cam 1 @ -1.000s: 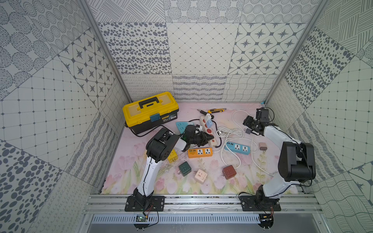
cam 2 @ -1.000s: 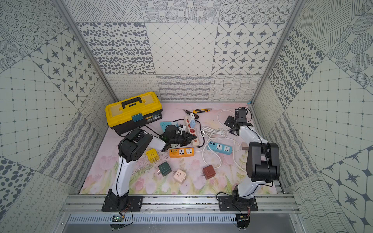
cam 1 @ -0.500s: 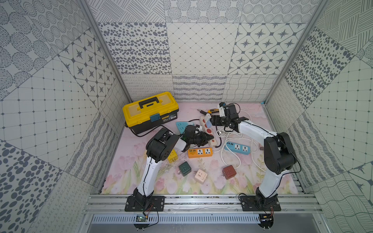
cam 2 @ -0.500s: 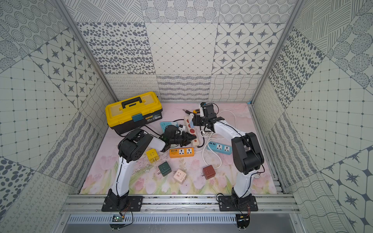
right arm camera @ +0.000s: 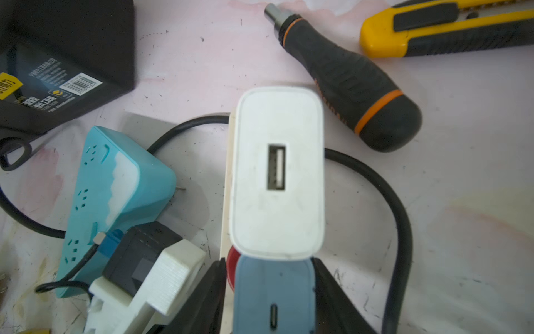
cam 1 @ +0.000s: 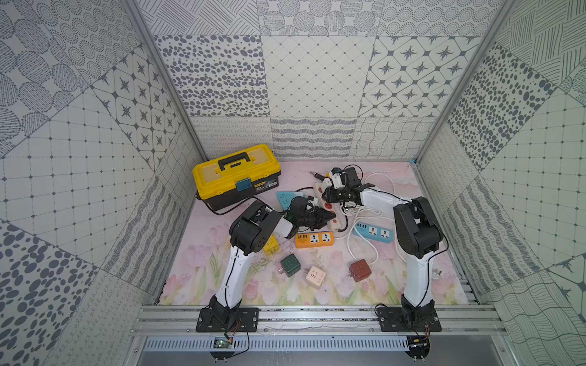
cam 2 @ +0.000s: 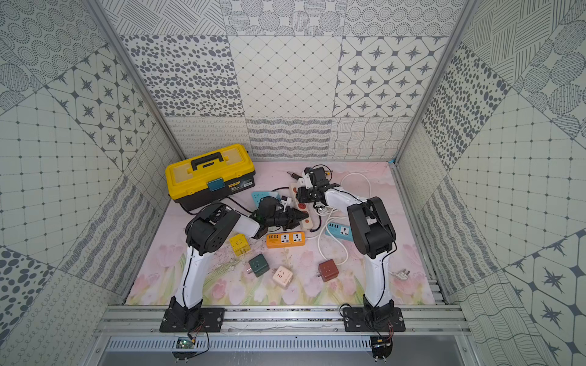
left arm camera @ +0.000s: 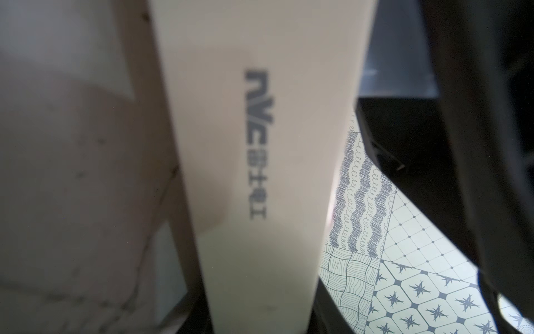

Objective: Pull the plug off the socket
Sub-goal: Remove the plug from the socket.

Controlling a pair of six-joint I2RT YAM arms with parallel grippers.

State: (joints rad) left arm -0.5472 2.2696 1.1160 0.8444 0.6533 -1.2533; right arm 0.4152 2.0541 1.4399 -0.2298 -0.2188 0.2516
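While our left gripper (cam 1: 321,218) clamps the cream power strip (left arm camera: 260,173), our right gripper (right arm camera: 268,261) straddles the blue plug (right arm camera: 274,295).
That plug sits in the strip on the counter (right arm camera: 462,173), beside a white charger (right arm camera: 277,167); we cannot tell whether the right fingers (right arm camera: 202,297) press it.

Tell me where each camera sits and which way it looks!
Top views: high at the front, facing down and toward the back wall, over the pink flowered mat and yellow plastic toolbox; both arms, left hand and right hand show.
Left wrist: on the left arm, close against a cream power strip printed nvc; black parts of that hand edge it.
Right wrist: on the right arm, looking down on a white USB charger and blue-grey plug between black fingers.
Shared: both top views show nearly the same scene.
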